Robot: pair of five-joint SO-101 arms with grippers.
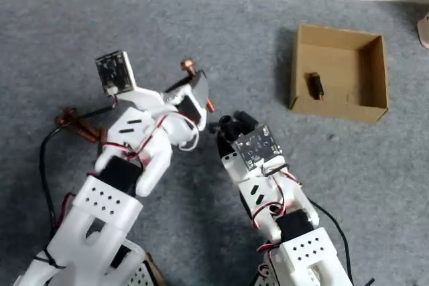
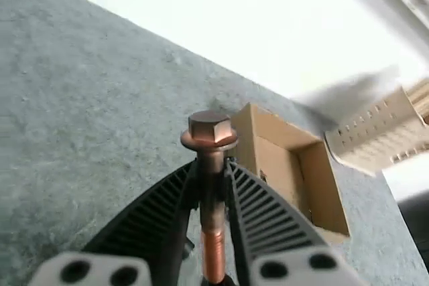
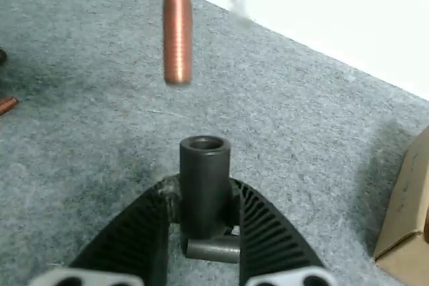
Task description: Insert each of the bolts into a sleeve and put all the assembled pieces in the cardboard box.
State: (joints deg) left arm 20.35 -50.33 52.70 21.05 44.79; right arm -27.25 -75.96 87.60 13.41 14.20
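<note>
**Left arm.** It rises from the near left corner of the high view. The elbow is bent, the forearm slants toward mid-table, and the wrist is turned so the jaws face the right arm.

**Left gripper** (image 2: 211, 169). The jaws are closed tight on the shank of a copper flange bolt (image 2: 210, 132).
- The hexagonal head and flange stand clear of the jaws at one end.
- The threaded end stands clear at the other end and points toward the right arm's jaws.

**Right arm.** It rises from the near edge of the high view. The forearm runs up toward mid-table, and the wrist is tipped so the jaws meet the left arm's jaws at an angle.

**Right gripper** (image 3: 204, 189). The jaws are clamped on a dark cylindrical sleeve (image 3: 204, 165).
- The sleeve's open bore end stands proud beyond the jaw tips.
- The bolt's threaded tip hangs just ahead of these jaws, past the sleeve's mouth.
- The tip is apart from the mouth and a little to one side of the bore line, so it is not entered.

**Cardboard box** (image 1: 335, 109). It has an open top and sits on the table well apart from both pairs of jaws, on the right arm's side.
- One assembled piece (image 1: 314, 85), dark with a copper end, lies on the box floor.
- The piece is near the wall closest to the grippers.

**Spare bolts** (image 1: 75, 124). These are copper and lie in a small cluster on the table behind the left jaws, beside the left forearm. The number cannot be told.

**Table cover** (image 1: 301, 185). It is grey, felt-like material under everything listed.
</note>
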